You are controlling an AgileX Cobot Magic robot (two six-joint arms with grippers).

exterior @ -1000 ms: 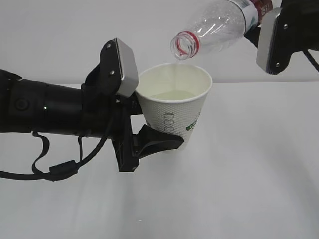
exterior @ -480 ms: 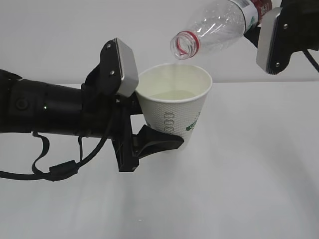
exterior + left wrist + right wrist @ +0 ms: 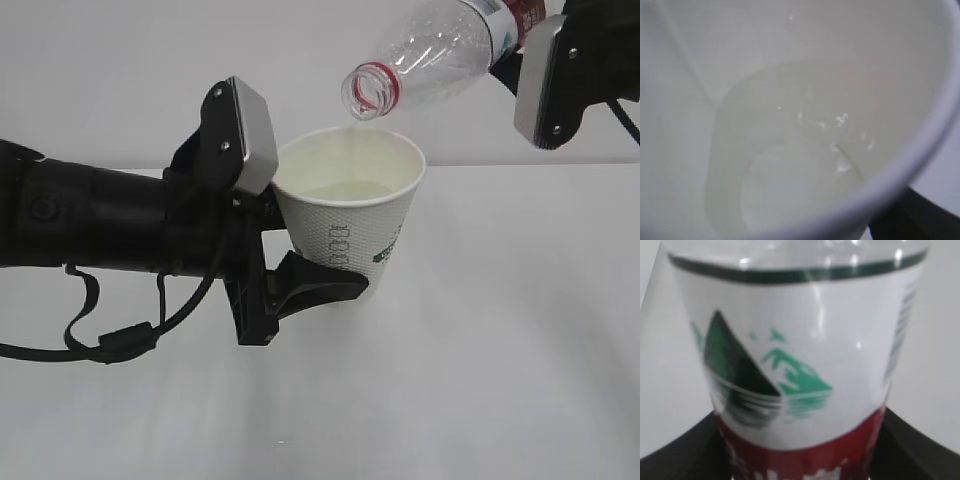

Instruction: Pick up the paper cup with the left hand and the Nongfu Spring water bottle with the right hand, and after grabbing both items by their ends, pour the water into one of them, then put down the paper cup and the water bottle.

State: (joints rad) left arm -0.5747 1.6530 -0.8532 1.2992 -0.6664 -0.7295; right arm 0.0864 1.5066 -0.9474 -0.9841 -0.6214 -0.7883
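While the left gripper [image 3: 300, 265] clasped the cup [image 3: 350, 215] near its base, the water [image 3: 345, 188] pooled inside; at one o'clock above, the right gripper [image 3: 545, 60] gripped the tipped bottle [image 3: 440, 55], mouth over the rim.

Bottle [image 3: 450, 45] base cut off by exterior top edge; right pincer's near fingertip plainly visible. Label blurred in right wrist view. Cup [image 3: 790, 125] fills left wrist view, blurred.
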